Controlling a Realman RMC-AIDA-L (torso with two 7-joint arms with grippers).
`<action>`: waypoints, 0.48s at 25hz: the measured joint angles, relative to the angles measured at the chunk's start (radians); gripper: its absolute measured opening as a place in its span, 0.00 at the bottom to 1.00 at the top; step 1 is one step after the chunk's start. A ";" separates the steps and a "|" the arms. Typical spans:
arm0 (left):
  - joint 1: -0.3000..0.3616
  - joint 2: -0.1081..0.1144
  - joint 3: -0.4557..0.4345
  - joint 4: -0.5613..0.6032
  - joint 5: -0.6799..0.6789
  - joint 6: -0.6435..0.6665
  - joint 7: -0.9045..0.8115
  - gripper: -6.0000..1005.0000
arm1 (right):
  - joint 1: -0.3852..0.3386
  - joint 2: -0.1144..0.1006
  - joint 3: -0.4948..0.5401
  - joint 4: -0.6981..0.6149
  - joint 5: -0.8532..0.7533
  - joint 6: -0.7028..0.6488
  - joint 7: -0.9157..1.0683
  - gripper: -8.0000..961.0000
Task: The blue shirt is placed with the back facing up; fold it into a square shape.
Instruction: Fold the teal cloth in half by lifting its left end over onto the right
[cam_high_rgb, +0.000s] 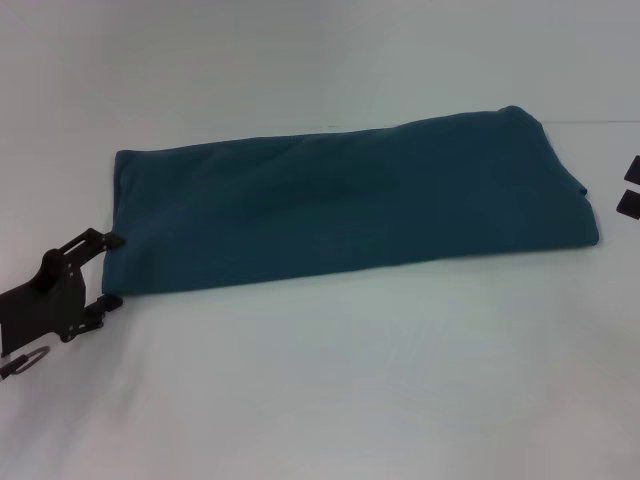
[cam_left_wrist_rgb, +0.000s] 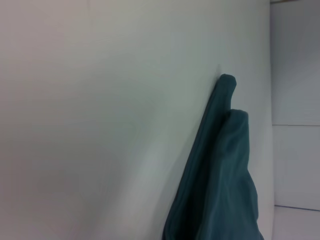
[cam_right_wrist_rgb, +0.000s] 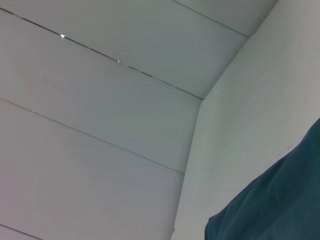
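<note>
Left gripper (cam_high_rgb: 113, 270), jaws spread, borders the blue shirt (cam_high_rgb: 350, 200); right gripper (cam_high_rgb: 631, 186) unreadable.

Shows a corner of the blue shirt (cam_right_wrist_rgb: 277, 205), dark teal and softly creased, lying on the pale tabletop (cam_right_wrist_rgb: 245, 115). Beyond the tabletop's edge, a white panelled wall (cam_right_wrist_rgb: 95, 115) crossed by thin slanting seams. No tool visible here.
</note>
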 joint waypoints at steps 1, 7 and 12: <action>-0.003 0.000 0.000 -0.003 0.000 -0.007 0.000 0.87 | 0.000 0.000 0.001 0.000 0.000 0.000 0.000 0.75; -0.037 0.000 0.013 -0.025 0.000 -0.056 0.001 0.85 | -0.001 0.000 0.004 0.000 0.000 0.011 0.000 0.75; -0.075 0.002 0.043 -0.039 0.000 -0.099 0.002 0.84 | -0.002 0.000 0.004 0.000 0.002 0.014 0.000 0.75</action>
